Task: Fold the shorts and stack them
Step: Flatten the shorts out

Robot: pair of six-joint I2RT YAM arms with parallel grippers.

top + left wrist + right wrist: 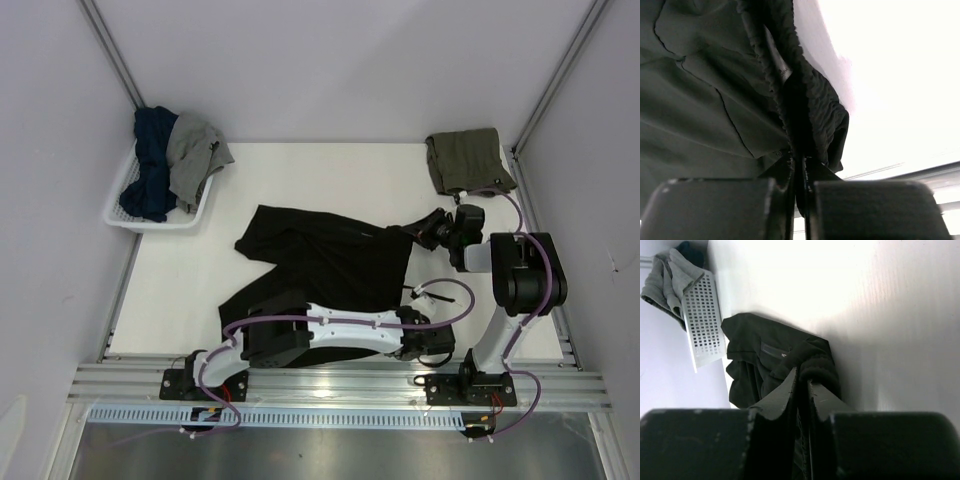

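Black shorts (320,262) lie crumpled and half spread, elastic waistband ruffled. Left gripper (799,167) is pinched tight on one waistband corner, right gripper (802,385) clamped on the other. Folded olive shorts (468,160) sit just beyond right gripper. White table (200,290), pale walls (350,60), white basket (120,215) far left of both.

**Centre:** black shorts (320,265), dark cloth against the white table (190,290).
**Far right:** olive-green shorts (468,160).
**Far left:** white basket (150,226), its wall patterned with a grid of small square holes, holding a navy-blue garment (150,170) and a light grey garment (198,150).
**Near edge:** left arm (350,325), white with black sections; right arm (525,270), black above a white link. Both carry purple cables (466,300).
**Surround:** walls (330,60), pale grey.
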